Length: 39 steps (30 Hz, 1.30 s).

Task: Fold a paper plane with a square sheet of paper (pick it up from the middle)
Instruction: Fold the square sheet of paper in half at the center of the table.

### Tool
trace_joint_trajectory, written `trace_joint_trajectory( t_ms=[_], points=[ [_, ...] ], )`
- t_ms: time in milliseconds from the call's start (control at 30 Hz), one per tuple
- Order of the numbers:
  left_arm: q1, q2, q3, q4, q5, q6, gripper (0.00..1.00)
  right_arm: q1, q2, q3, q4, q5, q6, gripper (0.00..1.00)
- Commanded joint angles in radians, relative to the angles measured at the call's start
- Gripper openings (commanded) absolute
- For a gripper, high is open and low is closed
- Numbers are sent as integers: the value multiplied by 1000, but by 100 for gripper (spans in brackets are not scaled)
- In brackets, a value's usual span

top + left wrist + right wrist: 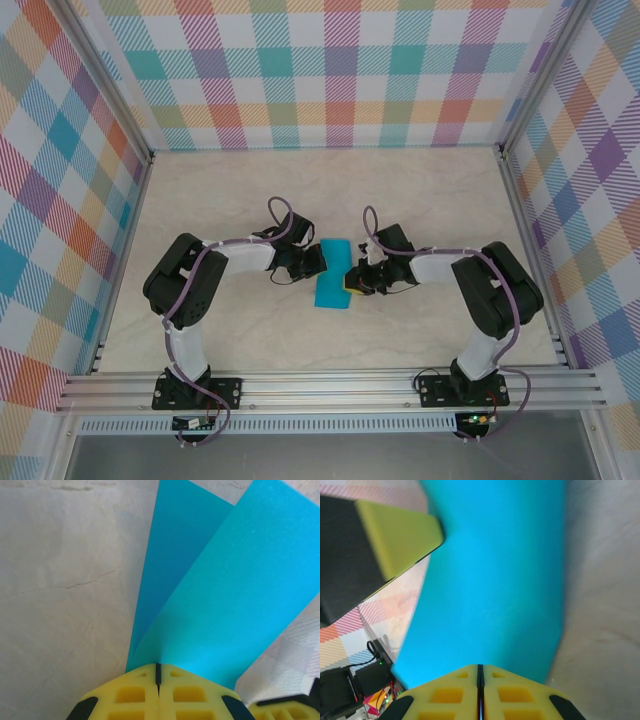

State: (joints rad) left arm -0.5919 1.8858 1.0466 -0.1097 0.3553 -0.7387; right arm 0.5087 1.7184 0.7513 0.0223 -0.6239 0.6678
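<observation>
You have the square sheet of paper pinched in the left gripper over the middle of the tabletop. The left gripper is closed on the sheet's near edge, its yellow pads meeting with only a thin seam between them. The right gripper is pressing along the opposite edge with its fingers shut. From above, the sheet reads as a narrow teal strip between the two grippers. The left wrist view shows why: it is doubled over, with two layers fanning apart from the pinch. No plane yet; this looks like an early fold, not finished.

The layers are not lined up (one splays out at an angle to the other), so square them before you commit to a crease. Move one gripper only and let the other act as the anchor; if both pull, thin paper like this is likely to tear or slip at the pads. Bring the free edges together first, then lower the sheet flat onto the tabletop and press along the fold.

I cannot tell whether the sheet is touching the tabletop or hanging just above it. Come down slowly, and watch that the grippers, already very close, do not collide.
</observation>
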Motion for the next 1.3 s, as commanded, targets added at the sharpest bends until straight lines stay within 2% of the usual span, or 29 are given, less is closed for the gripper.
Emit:
trace_joint_trajectory(
  t_ms=[0,333,667,733,1100,1267],
  points=[
    [-8,45,-2,-99,-58,21,0,16,-36,-25,49,-31,6,10],
    [-9,47,-2,-100,-57,24,0,17,23,-82,55,-4,-5,9],
    [-9,52,6,-106,-55,28,0,26,-83,-88,45,-25,17,9],
    [-9,51,4,-107,-55,28,0,34,-80,-99,71,-44,29,9],
    [-9,44,4,-114,-61,33,0,59,4,-135,47,14,6,9],
    [-8,45,4,-116,-62,33,0,62,-61,-130,40,6,20,9]
  ],
)
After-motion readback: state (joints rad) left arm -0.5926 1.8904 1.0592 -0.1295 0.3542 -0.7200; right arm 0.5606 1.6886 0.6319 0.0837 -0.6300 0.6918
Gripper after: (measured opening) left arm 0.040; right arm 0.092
